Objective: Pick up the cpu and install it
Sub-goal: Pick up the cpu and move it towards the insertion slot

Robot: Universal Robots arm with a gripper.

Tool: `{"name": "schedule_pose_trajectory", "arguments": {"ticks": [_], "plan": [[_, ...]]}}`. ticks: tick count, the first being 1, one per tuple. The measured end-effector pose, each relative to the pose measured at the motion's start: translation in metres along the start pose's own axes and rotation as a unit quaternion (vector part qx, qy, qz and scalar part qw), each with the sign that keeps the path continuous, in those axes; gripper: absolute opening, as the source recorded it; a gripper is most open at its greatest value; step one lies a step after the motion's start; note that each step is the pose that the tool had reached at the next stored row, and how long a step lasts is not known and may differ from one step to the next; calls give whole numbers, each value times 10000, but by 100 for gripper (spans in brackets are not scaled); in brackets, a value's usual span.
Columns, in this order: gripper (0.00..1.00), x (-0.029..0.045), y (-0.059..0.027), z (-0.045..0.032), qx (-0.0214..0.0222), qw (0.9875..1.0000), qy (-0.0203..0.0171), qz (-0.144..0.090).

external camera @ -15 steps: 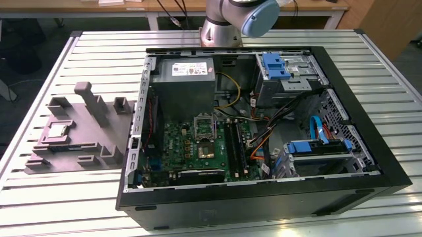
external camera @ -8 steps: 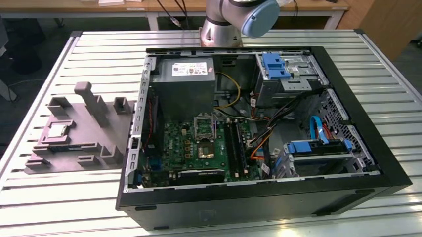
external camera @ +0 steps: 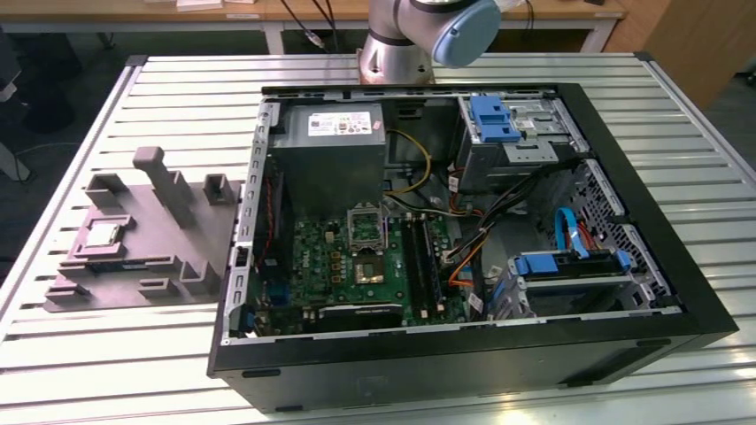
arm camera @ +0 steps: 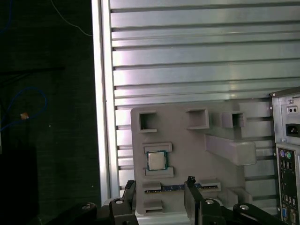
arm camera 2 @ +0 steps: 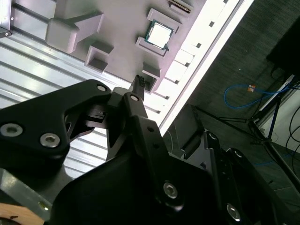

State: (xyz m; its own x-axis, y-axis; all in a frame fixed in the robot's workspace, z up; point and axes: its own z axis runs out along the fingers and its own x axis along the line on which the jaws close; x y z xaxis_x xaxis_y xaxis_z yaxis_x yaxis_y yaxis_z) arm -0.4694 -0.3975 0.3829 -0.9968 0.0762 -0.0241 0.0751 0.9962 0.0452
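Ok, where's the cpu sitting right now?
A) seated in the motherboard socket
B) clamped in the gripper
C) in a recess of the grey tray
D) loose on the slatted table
C: in the first wrist view the cpu lies in a recess of the grey tray, while the gripper is open over the tray and holds nothing.

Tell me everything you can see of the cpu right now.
The cpu is a small flat square chip with a pale silvery metal top and a thin darker edge. It lies flat, top up, seated in a pocket of the grey tray, between two raised blocks. Nothing grips it; the gripper, jaws open, hangs clear of it.
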Motion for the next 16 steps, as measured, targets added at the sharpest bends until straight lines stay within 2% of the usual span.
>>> {"name": "schedule_pose_trajectory", "arguments": {"ticks": [14,16], "plan": [[53,-1,0,4,2,10000,0,0],[53,-2,0,4,43,10000,-2,-2]]}}
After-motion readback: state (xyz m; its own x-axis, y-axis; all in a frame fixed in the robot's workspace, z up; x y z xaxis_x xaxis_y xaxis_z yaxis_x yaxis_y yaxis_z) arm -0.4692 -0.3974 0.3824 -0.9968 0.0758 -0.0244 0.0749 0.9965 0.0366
